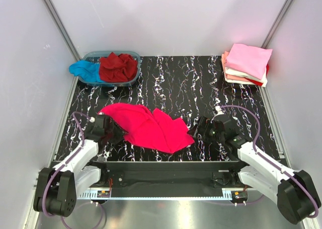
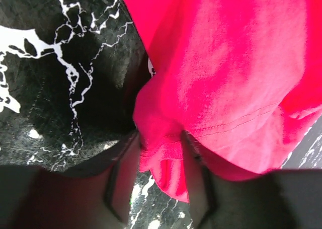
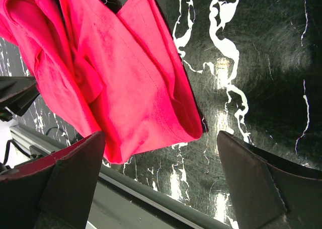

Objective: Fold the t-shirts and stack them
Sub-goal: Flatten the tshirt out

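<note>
Around me: a black marbled table (image 1: 191, 88), walled in white on three sides.
Tub: the clear bluish tub (image 1: 137, 68) sits far left and holds a crumpled dark red shirt (image 1: 118, 67). A turquoise shirt (image 1: 85, 70) spills over its left rim.
Stack: folded shirts (image 1: 246, 63) sit at the far right, pale pink on top, white and red beneath.
Bright red shirt (image 1: 148, 128): it lies rumpled on the near middle of the table, between my two arms.
Left gripper (image 2: 160, 153): my fingers pinch a bunched hem at the shirt's left edge.
Right gripper (image 3: 161, 133): my fingers are spread wide, with the shirt's right corner lying between them.
Views: only the top view shows the tub and the stack. My wrist views best show the pinch and the gap.
</note>
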Motion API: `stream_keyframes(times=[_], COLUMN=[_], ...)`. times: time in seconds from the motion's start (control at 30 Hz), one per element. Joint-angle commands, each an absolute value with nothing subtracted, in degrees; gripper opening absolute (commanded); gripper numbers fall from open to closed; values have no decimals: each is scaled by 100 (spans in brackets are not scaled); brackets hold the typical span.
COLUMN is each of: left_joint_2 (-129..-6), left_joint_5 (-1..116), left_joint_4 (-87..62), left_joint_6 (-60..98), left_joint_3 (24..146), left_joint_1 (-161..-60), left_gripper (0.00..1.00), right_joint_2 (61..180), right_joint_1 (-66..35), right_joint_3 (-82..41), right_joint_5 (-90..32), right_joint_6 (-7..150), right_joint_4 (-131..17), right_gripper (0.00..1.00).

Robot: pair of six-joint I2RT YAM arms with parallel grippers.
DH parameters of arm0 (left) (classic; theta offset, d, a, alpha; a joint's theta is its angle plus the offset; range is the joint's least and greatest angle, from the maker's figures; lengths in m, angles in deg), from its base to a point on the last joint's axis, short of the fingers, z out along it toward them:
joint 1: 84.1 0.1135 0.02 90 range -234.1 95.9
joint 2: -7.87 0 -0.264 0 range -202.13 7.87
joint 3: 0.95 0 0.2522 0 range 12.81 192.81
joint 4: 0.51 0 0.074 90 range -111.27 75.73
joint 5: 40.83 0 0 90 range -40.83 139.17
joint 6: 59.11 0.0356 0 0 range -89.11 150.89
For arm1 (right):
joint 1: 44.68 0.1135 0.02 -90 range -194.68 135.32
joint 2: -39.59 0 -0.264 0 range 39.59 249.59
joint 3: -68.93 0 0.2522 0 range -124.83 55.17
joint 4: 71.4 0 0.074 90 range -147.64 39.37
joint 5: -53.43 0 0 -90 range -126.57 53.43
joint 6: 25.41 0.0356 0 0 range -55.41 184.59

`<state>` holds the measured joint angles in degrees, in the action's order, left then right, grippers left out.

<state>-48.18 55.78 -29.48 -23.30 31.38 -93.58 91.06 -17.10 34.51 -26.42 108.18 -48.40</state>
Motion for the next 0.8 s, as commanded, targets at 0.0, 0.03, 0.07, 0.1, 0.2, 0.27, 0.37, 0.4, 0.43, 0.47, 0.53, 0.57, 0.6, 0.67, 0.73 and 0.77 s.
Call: stream_keyframes(times=[0.0,0.03,0.07,0.1,0.2,0.27,0.37,0.4,0.43,0.47,0.53,0.57,0.6,0.67,0.73,0.77], left_joint_2=[-4786,-4759,-4715,-4680,-4557,-4452,-4250,-4197,-4135,-4048,-3960,-3933,-3915,-3898,-3906,-3915], left_joint_5=[5646,5629,5585,5576,5454,5401,5331,5321,5278,5243,5216,5216,5216,5225,5286,5304], left_joint_4=[-2957,-2983,-3001,-3036,-3272,-3527,-3931,-4028,-4203,-4283,-4476,-4512,-4530,-4539,-4478,-4434], left_joint_6=[-2298,-2307,-2298,-2298,-2237,-2158,-2061,-2018,-1965,-1938,-1859,-1833,-1824,-1806,-1797,-1797], left_joint_3=[2960,2969,2977,3004,3144,3258,3583,3662,3802,3865,4014,4032,4041,4024,3962,3910], left_joint_1=[-9351,-9351,-9351,-9351,-9351,-9351,-9351,-9351,-9351,-9351,-9351,-9351,-9351,-9351,-9351,-9351], left_gripper=[39,28,24,19,5,1,1,1,3,7,10,14,17,18,17,17], right_joint_2=[9145,9145,9154,9154,9154,9163,9189,9198,9206,9215,9233,9233,9233,9233,9215,9215], right_joint_1=[-1743,-1743,-1743,-1743,-1752,-1752,-1752,-1752,-1752,-1743,-1743,-1752,-1752,-1743,-1752,-1743], right_joint_3=[3276,3276,3276,3276,3276,3267,3258,3258,3250,3241,3241,3241,3241,3241,3241,3241], right_joint_5=[-2629,-2629,-2629,-2629,-2638,-2647,-2638,-2638,-2647,-2647,-2647,-2647,-2638,-2655,-2655,-2647], right_joint_6=[10827,10819,10818,10827,10827,10827,10827,10819,10818,10827,10827,10827,10827,10827,10819,10836], right_joint_4=[-5034,-5034,-5025,-5025,-5025,-5025,-5025,-5016,-5025,-5025,-5016,-5016,-5016,-5016,-4999,-5008], right_gripper=[100,100,100,100,100,100,100,100,100,100,100,100,100,100,100,100])
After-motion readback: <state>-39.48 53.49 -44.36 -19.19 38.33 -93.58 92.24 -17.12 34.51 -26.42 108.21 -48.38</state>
